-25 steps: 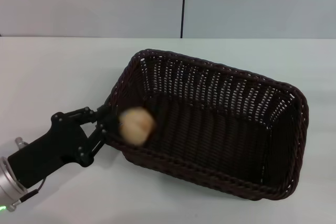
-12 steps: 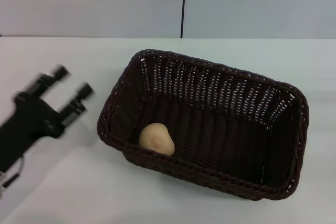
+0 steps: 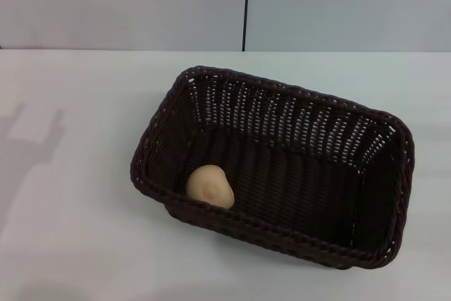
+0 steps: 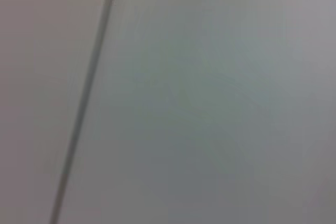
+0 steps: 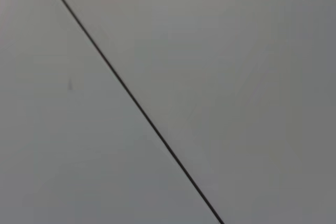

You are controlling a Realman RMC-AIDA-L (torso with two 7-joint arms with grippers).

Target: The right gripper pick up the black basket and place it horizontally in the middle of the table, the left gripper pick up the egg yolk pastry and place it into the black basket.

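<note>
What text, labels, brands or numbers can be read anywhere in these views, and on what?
None. The black basket has bare woven sides with no tag, the egg yolk pastry lying inside it has no wrapper or print, and the white table has no marks. Both wrist views show only a plain grey surface crossed by a dark seam, with no writing.

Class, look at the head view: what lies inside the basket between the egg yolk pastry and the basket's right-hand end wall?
Nothing: only the black basket's bare woven floor right of the egg yolk pastry.
</note>
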